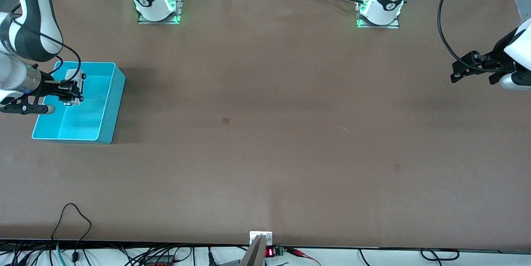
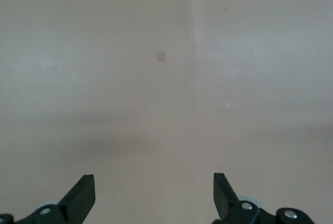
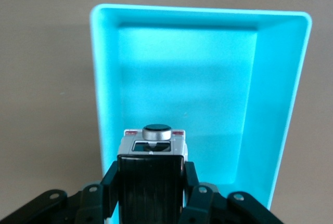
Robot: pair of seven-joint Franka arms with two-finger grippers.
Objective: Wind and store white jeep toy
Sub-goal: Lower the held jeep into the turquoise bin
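Note:
My right gripper point(image 1: 76, 90) is shut on the white jeep toy point(image 1: 75, 85), a small white car with a black ribbed roof point(image 3: 151, 182) and a spare wheel at its end. It holds the toy over the turquoise bin point(image 1: 111, 110), above the part of the bin closest to the robots' bases. In the right wrist view the bin point(image 3: 276, 104) shows a bare floor under the toy. My left gripper point(image 1: 471, 67) waits in the air over the left arm's end of the table, open, with nothing between its fingers point(image 2: 80, 198).
The brown table point(image 1: 265, 133) carries a small dark square mark point(image 1: 225, 120) near its middle. Cables and a small box with a red display point(image 1: 269, 252) lie along the table's edge closest to the front camera.

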